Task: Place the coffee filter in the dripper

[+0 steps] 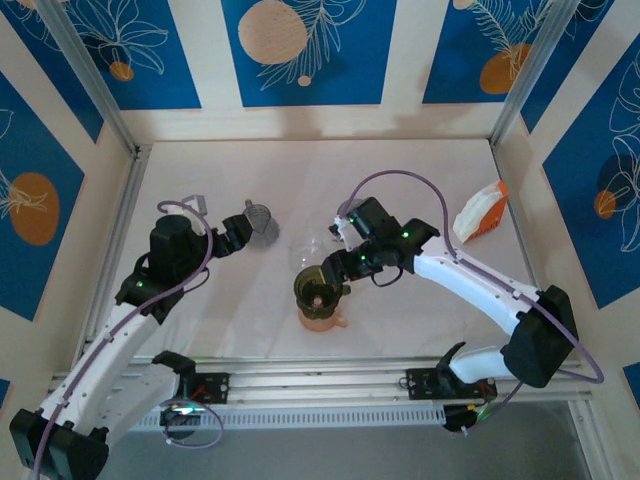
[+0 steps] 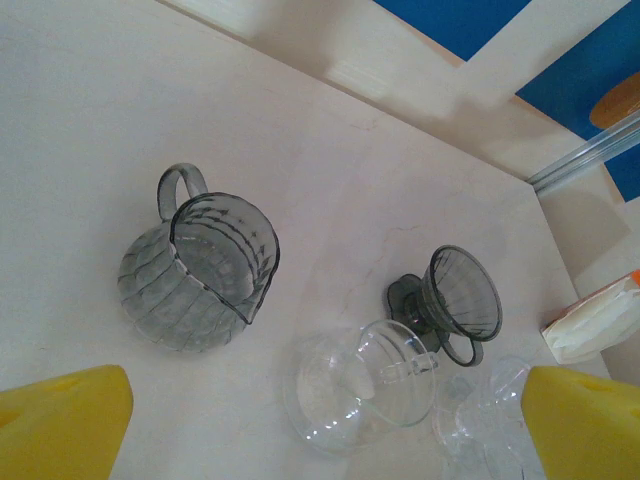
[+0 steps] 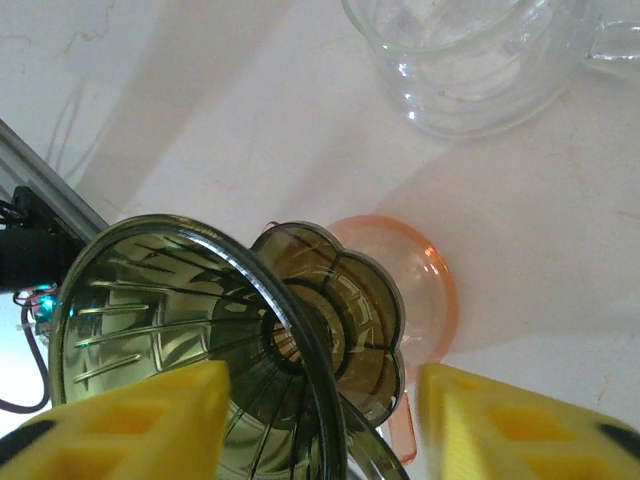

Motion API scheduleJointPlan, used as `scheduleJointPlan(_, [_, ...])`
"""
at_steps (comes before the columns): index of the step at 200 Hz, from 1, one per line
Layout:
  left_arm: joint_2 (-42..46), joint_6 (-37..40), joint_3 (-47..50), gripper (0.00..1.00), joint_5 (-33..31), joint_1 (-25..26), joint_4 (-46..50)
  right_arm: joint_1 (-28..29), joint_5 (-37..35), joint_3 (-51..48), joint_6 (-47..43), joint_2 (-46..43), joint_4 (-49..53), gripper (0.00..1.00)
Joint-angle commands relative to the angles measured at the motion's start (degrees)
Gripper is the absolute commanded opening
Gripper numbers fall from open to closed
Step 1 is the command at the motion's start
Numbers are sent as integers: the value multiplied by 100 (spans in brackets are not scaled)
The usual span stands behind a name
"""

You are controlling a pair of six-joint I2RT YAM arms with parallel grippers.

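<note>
Step in hand: staging, as judged; the dripper (image 3: 190, 340) stood ready with its cone bare, and no filter had yet been taken up.
Filter location: filter pack (image 1: 480, 212), white paper in an orange-edged wrapper, lying at the far right of the table (image 1: 240, 320), well apart from the dripper.
Right gripper (image 3: 320, 400): fingers partway apart, straddling the dripper's near rim; nothing pinched.
Left gripper (image 2: 325, 425): fingers at full spread, empty, hovering over a pitcher (image 2: 200, 270).
Next move: the right arm would likely need to lift clear of the rim, cross to the filter pack, and pinch a single sheet by its edge; thin paper calls for a light, shallow grip.
Dripper: smoky olive, translucent, conical; raised ribs ran down to a central hole; hard and glossy.
Dripper support: pale orange translucent piece (image 3: 420, 290) with a round flange, directly beneath the dripper.
Server (image 3: 470, 60): clear, rounded, glass-like, just beyond the dripper.
Pitcher: grey, translucent, fluted walls, loop handle.
Table: pale, matte, faintly marked.
</note>
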State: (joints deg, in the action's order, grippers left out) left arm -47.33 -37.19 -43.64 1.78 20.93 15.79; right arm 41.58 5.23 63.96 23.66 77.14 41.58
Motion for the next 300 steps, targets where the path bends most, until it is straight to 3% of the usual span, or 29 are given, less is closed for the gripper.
scheduleJointPlan(1, [24, -44, 66, 100, 75, 25, -76, -45, -119, -3, 53, -269, 92, 61])
scheduleJointPlan(28, [13, -79, 123, 100, 120, 25, -124, -93, -402, 74, 179, -462, 177, 67])
scheduleJointPlan(72, [-80, -204, 313, 100, 286, 28, -313, -339, -1297, 107, 614, -910, 316, 68])
scheduleJointPlan(89, [-209, -279, 423, 96, 516, 25, -422, -596, -1672, 73, 772, -1087, 438, 67])
scheduleJointPlan(109, [-511, -324, 479, 84, 923, 33, -411, -1055, -1786, -16, 983, -1272, 572, 67])
scheduleJointPlan(141, [-1303, -177, 358, 52, 1650, 157, 58, -1398, -1664, -225, 1102, -1407, 562, 67])
scheduleJointPlan(165, [-1721, 160, 169, 41, 1616, 651, 565, -1408, -1666, -292, 1145, -1378, 551, 67])
scheduleJointPlan(214, [-2146, 535, -213, 34, 1190, 1526, 1429, -1428, -1666, -367, 1141, -1395, 512, 67])
scheduleJointPlan(259, [-2636, 627, -319, 26, 1129, 1900, 1611, -1441, -1665, -424, 1147, -1477, 494, 67])
scheduleJointPlan(300, [-2763, 457, -235, 26, 1539, 1965, 1212, -1467, -1684, -472, 1154, -1553, 513, 67])
